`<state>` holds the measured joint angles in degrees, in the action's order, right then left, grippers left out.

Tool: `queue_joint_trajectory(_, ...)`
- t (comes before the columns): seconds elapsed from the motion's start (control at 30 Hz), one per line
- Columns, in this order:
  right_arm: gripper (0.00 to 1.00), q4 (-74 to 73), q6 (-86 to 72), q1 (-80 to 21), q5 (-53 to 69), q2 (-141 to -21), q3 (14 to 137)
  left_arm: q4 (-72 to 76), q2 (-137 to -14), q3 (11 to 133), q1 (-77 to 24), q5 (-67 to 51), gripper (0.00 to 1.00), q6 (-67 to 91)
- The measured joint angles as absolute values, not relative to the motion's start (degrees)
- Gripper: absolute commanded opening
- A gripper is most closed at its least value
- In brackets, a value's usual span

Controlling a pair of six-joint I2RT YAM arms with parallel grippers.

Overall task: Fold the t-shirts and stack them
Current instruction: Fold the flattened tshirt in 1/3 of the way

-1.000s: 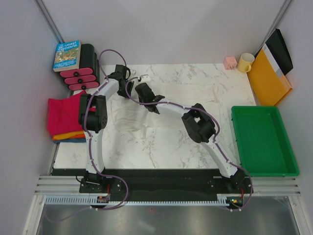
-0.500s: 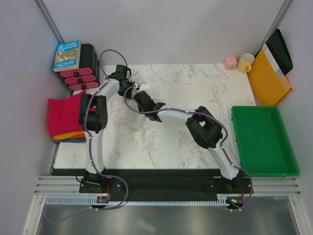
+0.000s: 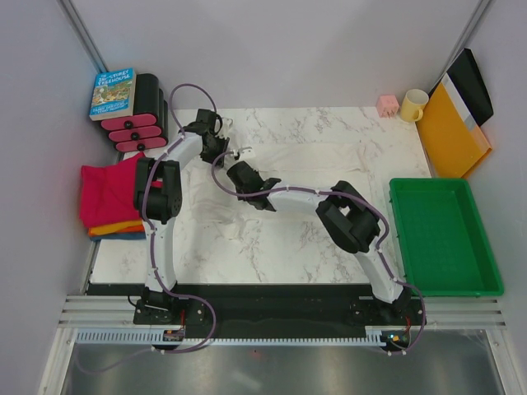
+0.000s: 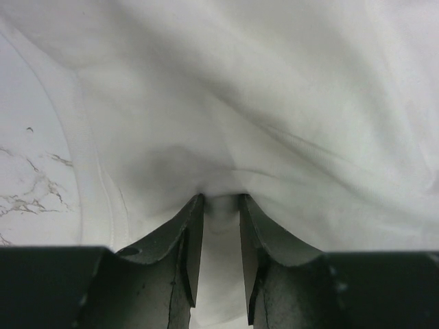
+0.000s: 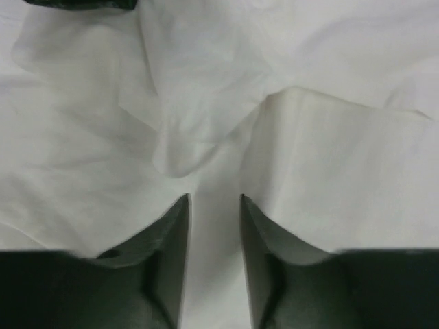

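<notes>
A large, thin cream-white t-shirt (image 3: 313,160) lies wrinkled across the marble table (image 3: 272,247). My left gripper (image 3: 218,141) is at its far left part. In the left wrist view its jaws (image 4: 221,197) stand slightly apart, pressed into the white cloth (image 4: 274,103), which puckers at the tips. My right gripper (image 3: 237,174) sits just nearer, and the right wrist view shows it open (image 5: 214,197) over loose folds of the shirt (image 5: 329,157), gripping nothing. A stack of folded magenta, orange and blue t-shirts (image 3: 107,196) rests at the table's left edge.
A green bin (image 3: 445,234) stands at the right. At the back right are a yellow-orange folder (image 3: 451,127), a yellow mug (image 3: 413,104) and a pink cube (image 3: 388,104). A book (image 3: 113,92) on a black and pink rack (image 3: 140,123) sits at the back left.
My right gripper has opened and let go of the white cloth, sliding a little toward the near side. The left gripper has hardly moved.
</notes>
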<state>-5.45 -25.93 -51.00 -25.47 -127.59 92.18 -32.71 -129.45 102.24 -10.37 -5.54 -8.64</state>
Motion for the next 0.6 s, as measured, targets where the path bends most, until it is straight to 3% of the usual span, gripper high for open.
queue_joint_trajectory(0.1, 0.75, -8.1, -26.2, -51.0, -26.9, -127.6, 93.0, -32.6, -129.4, 102.2, -10.3, -5.2, 0.38, -8.6)
queue_joint_trajectory(0.27, 0.77, -10.0, -25.7, -50.1, -30.2, -126.8, 95.6, -32.7, -129.3, 102.2, -10.2, -4.6, 0.4, -8.6)
queue_joint_trajectory(0.37, 0.52, -10.8, -25.3, -47.6, -32.1, -124.0, 95.6, -33.0, -129.2, 102.4, -9.9, -4.6, 0.4, -8.6)
queue_joint_trajectory(0.4, 0.26, -11.1, -25.1, -46.2, -32.4, -122.9, 95.6, -33.4, -129.2, 102.7, -9.8, -4.6, 0.4, -8.6)
queue_joint_trajectory(0.47, 0.0, -11.4, -24.8, -42.0, -32.5, -121.4, 95.9, -34.3, -129.2, 103.9, -9.6, -4.5, 0.39, -8.6)
queue_joint_trajectory(0.6, 0.0, -14.7, -25.7, -30.0, -31.7, -123.1, 99.9, -35.2, -130.2, 109.6, -9.4, -3.9, 0.37, -8.6)
